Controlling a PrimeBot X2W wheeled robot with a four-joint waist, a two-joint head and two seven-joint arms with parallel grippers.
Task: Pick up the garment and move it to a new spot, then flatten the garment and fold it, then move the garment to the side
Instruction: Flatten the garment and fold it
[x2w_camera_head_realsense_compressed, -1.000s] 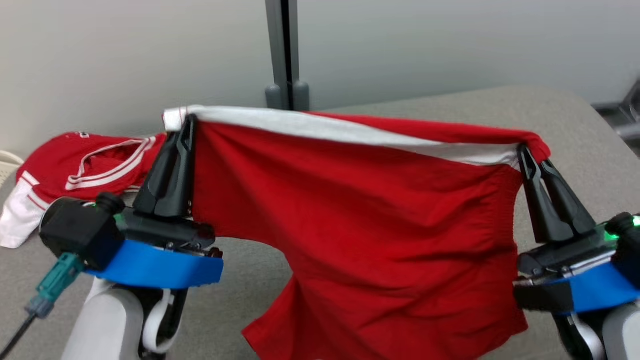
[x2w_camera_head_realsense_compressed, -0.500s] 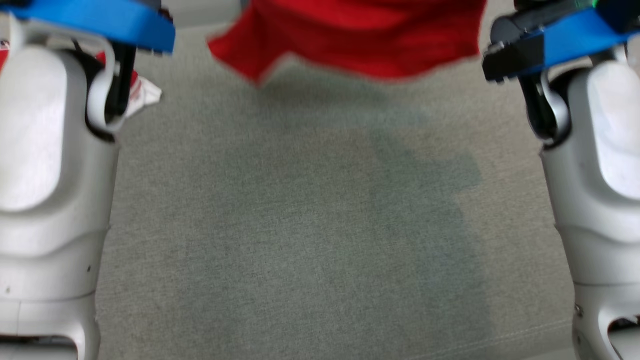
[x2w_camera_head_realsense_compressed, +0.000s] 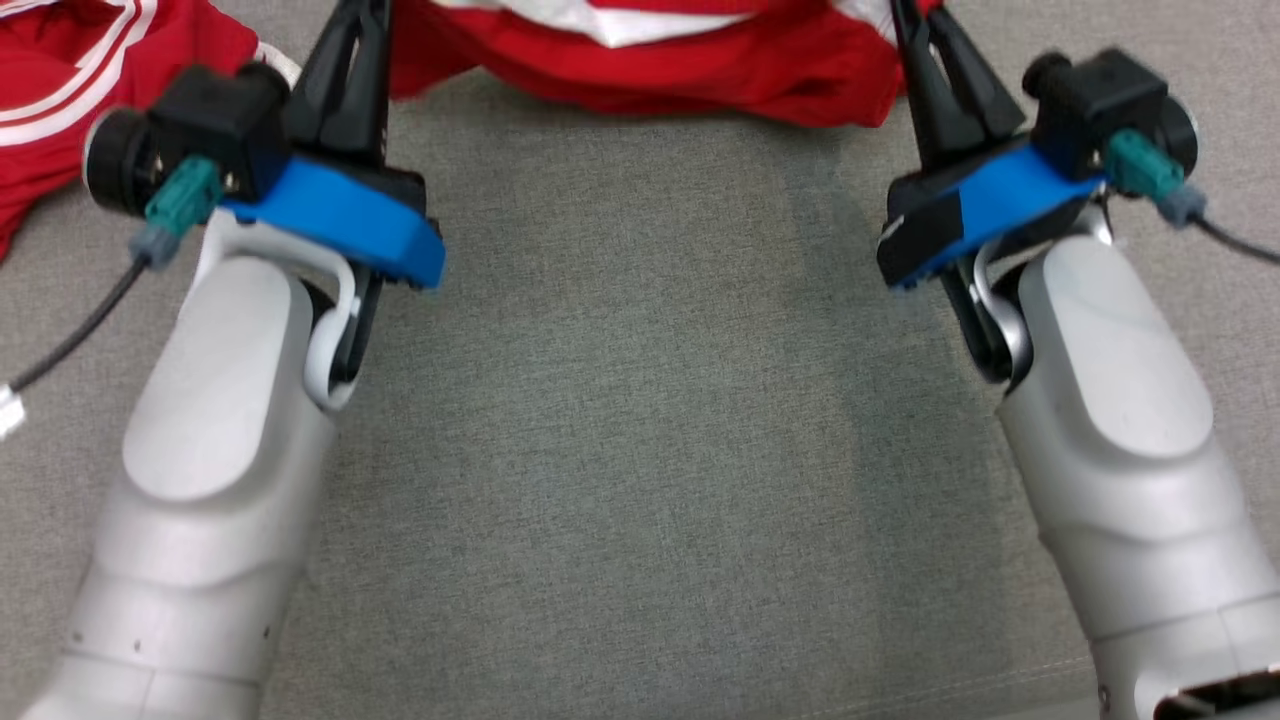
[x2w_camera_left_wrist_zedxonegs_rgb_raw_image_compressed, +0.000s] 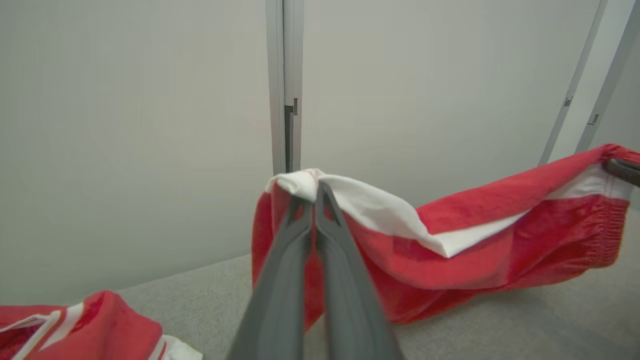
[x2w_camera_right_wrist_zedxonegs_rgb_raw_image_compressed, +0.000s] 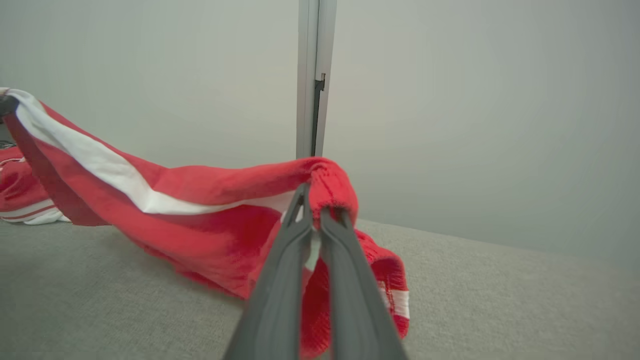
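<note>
The garment (x2w_camera_head_realsense_compressed: 650, 60) is a pair of red shorts with a white side stripe, stretched along that stripe between my two grippers at the top of the head view. My left gripper (x2w_camera_left_wrist_zedxonegs_rgb_raw_image_compressed: 316, 187) is shut on the leg-hem end of the stripe. My right gripper (x2w_camera_right_wrist_zedxonegs_rgb_raw_image_compressed: 312, 196) is shut on the bunched right corner. The cloth (x2w_camera_left_wrist_zedxonegs_rgb_raw_image_compressed: 475, 250) sags between them, and its lower part (x2w_camera_right_wrist_zedxonegs_rgb_raw_image_compressed: 200, 240) hangs down to the grey table; whether it touches I cannot tell. In the head view the fingers (x2w_camera_head_realsense_compressed: 350, 70) run up to the frame's top edge.
A second red garment with white stripes (x2w_camera_head_realsense_compressed: 60, 90) lies crumpled on the table at the far left. The grey fabric tabletop (x2w_camera_head_realsense_compressed: 640, 450) spreads between my forearms. A pale wall with a grey post (x2w_camera_left_wrist_zedxonegs_rgb_raw_image_compressed: 283, 85) stands behind. A black cable (x2w_camera_head_realsense_compressed: 70, 340) trails at the left.
The head camera has tilted down and partly back, so the picture has shifted. Both grippers keep their hold on the shorts, which now sag lower between them.
</note>
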